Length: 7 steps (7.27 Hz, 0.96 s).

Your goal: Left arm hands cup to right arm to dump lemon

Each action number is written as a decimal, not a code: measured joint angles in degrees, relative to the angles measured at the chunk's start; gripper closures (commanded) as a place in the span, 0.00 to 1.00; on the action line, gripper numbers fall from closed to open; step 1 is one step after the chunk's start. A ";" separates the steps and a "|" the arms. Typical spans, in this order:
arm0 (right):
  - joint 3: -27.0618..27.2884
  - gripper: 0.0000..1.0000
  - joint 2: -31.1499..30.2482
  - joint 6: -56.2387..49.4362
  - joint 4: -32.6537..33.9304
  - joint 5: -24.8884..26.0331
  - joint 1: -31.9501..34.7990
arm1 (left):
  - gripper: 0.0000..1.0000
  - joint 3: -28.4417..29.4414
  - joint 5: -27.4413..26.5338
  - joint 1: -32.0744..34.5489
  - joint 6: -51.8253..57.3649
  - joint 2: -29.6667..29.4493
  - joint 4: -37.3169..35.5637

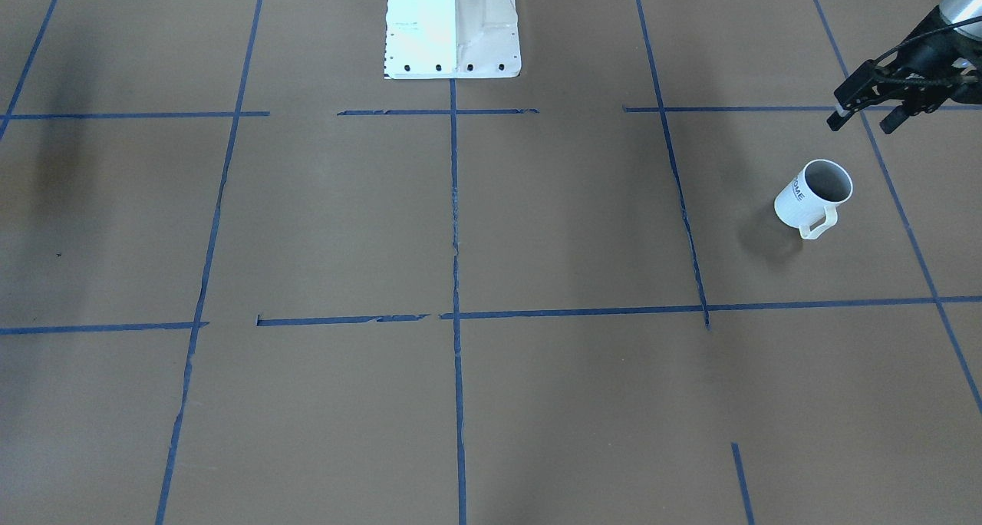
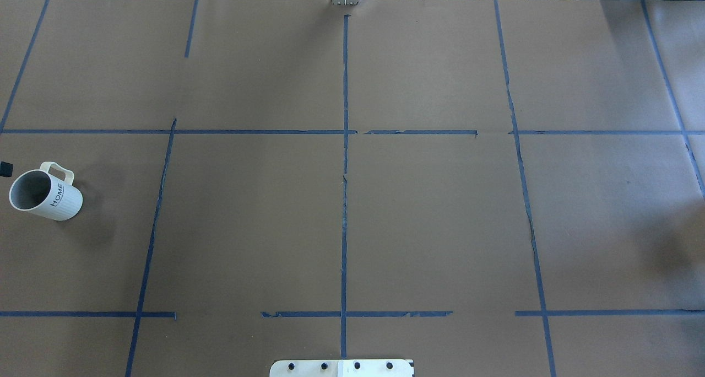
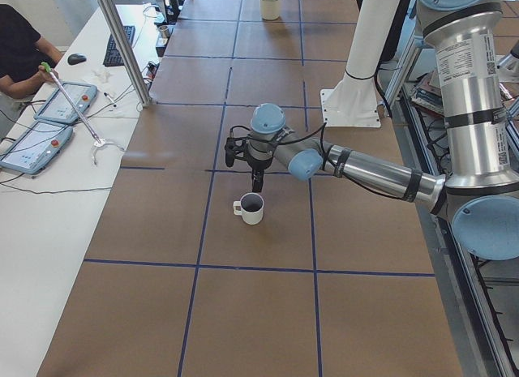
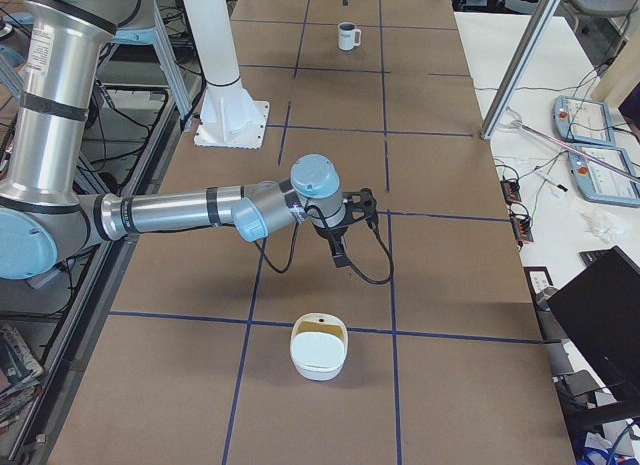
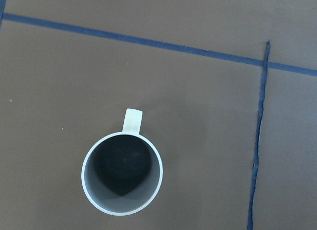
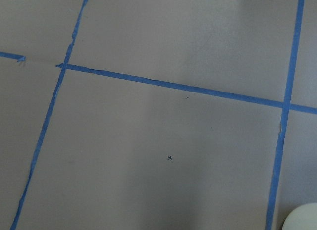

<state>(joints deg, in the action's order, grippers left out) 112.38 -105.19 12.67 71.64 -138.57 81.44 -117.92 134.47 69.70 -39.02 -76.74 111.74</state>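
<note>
cup: small white mug, smooth wall, dark lettering "home" on the side, pale cream handle, greyish inside. stands upright, mouth up, on the brown bench far out on the robot's left side, handle turned away from the robot's base. left hand: black, cable-looped, fingers spread apart, hangs above the cup, not touching it.
</note>
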 measured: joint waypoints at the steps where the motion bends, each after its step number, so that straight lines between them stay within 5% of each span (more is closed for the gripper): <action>1: 0.03 0.00 -0.15 -1.77 1.82 -0.25 0.11 | 0.00 -0.20 2.69 4.81 9.33 0.19 -3.72; 4: -0.53 0.00 -3.91 -8.43 5.09 -0.05 0.80 | 0.00 1.19 5.05 14.61 34.74 1.73 -17.42; 7: 0.42 0.00 -5.17 -19.34 14.14 -0.03 4.93 | 0.00 10.58 5.19 18.59 46.40 0.84 -23.42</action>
<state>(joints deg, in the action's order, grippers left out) 112.81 -110.36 -6.67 85.78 -138.60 86.38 -107.34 139.66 88.29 7.37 -75.89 88.32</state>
